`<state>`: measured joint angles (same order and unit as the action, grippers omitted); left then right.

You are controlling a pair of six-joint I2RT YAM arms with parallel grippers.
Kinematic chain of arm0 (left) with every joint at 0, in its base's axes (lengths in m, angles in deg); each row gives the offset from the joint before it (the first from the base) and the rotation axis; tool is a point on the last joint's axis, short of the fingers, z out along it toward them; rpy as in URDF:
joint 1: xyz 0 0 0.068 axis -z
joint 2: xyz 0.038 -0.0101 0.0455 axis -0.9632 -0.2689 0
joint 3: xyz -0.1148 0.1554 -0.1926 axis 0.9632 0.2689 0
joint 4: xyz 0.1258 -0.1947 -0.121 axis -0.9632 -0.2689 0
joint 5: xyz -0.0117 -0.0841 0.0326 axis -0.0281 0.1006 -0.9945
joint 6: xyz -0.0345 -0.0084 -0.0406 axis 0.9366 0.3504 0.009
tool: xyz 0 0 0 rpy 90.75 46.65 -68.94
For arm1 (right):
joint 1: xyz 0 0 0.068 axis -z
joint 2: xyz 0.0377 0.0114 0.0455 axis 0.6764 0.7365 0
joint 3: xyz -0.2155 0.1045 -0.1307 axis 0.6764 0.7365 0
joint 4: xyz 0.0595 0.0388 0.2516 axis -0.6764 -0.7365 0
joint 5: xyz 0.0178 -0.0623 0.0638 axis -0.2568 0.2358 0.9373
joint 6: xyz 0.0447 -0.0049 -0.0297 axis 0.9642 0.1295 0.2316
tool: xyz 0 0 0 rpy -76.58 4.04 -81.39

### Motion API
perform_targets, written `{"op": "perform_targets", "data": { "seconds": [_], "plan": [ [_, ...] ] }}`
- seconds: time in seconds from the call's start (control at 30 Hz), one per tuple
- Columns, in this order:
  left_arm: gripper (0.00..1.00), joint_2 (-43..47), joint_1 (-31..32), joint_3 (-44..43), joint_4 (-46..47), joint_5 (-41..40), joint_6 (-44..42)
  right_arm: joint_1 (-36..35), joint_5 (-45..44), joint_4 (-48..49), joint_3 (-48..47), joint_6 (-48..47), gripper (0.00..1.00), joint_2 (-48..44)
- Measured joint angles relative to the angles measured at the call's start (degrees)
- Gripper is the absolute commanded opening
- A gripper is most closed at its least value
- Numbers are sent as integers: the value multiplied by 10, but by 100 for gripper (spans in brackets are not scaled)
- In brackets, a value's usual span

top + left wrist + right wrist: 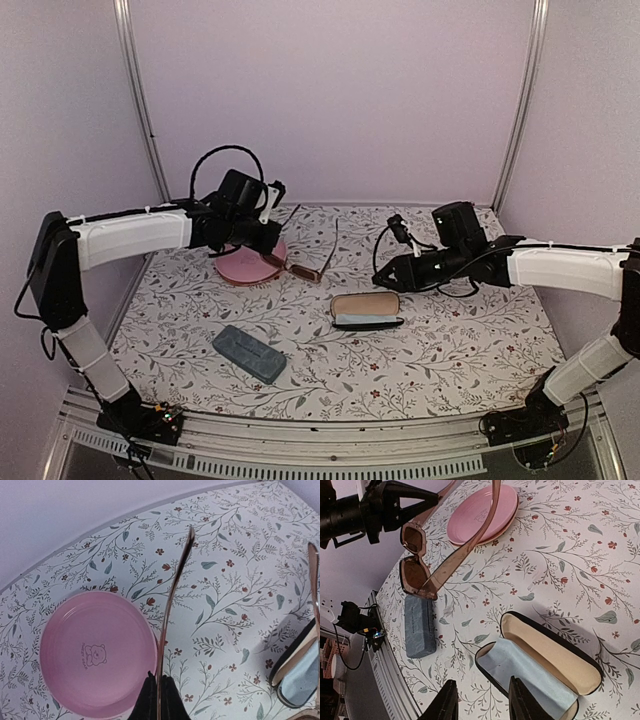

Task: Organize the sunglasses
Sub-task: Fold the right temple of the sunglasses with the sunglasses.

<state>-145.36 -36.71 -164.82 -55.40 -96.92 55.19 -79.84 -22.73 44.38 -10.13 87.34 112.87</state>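
The reddish-brown sunglasses [306, 268] with dark lenses hang unfolded in the air right of a pink plate [243, 266]. My left gripper [273, 248] is shut on one of their thin arms [172, 595], seen pinched between the black fingertips [148, 700] over the plate's right edge [145, 630]. In the right wrist view the sunglasses [415, 555] hang from that gripper. My right gripper [482, 705] is open and empty, just above the near end of an open black case [545, 670] with beige lining and a blue cloth. The pale near-transparent pair is out of view.
The open black case [367, 310] sits mid-table, below my right gripper [382, 273]. A closed grey-blue case [248, 352] lies at the front left; it also shows in the right wrist view [420, 625]. Walls close the back and sides.
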Motion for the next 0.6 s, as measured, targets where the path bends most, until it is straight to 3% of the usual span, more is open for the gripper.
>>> {"op": "perform_targets", "data": {
  "seconds": [0.23,0.6],
  "plan": [
    [0,106,35,151,89,28,59,-55,-6,56,-13,43,39,10],
    [0,140,92,199,138,26,105,-107,-9,105,-27,75,31,51]
  ]
}}
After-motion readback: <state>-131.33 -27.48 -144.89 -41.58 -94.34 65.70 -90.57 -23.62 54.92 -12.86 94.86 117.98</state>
